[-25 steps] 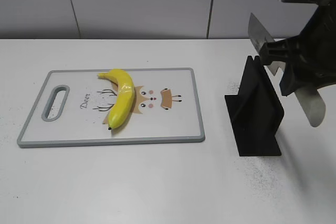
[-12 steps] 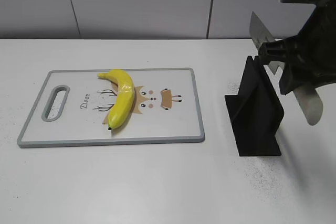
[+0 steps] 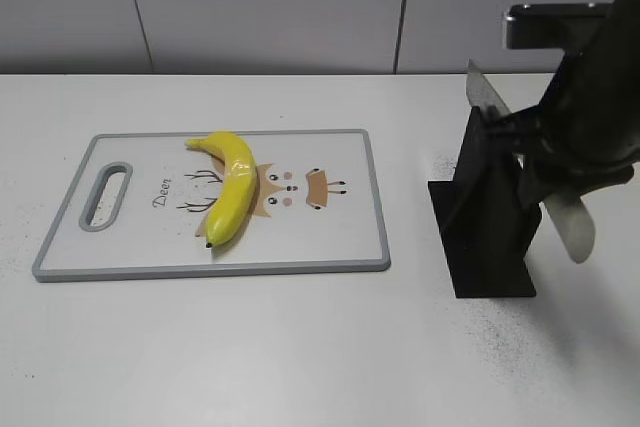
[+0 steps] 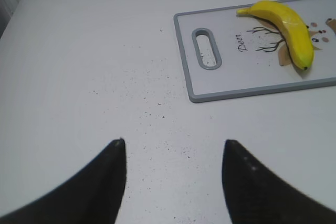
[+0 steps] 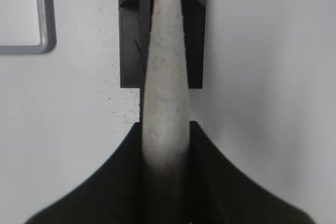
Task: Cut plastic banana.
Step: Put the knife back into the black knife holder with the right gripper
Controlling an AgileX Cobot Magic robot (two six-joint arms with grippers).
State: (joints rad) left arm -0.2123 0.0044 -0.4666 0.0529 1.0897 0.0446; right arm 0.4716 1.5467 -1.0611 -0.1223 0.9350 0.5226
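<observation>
The plastic banana (image 3: pixel 232 187) is glossy yellow and lies on the white, grey-rimmed cutting board (image 3: pixel 372 197), near its middle. It also shows in the left wrist view (image 4: pixel 286 22) on the board (image 4: pixel 184 61). My right gripper (image 3: pixel 535 152) is shut on a knife, with the steel blade (image 3: pixel 485 92) pointing up and left and the pale handle (image 3: pixel 568 222) hanging down to the right, over the black knife stand (image 3: pixel 485 222). The right wrist view shows the jaws (image 5: pixel 165 124) clamped on the handle (image 5: pixel 165 77). My left gripper (image 4: pixel 173 145) is open and empty over bare table, near the board's left end.
The black stand (image 5: pixel 131 35) sits on the white table to the right of the board, directly under the knife. A grey wall runs behind the table. The board has a handle slot (image 3: pixel 105 195) at its left end.
My right arm with the knife has shifted left and slightly down, closer over the black stand. The banana and board have not moved.
</observation>
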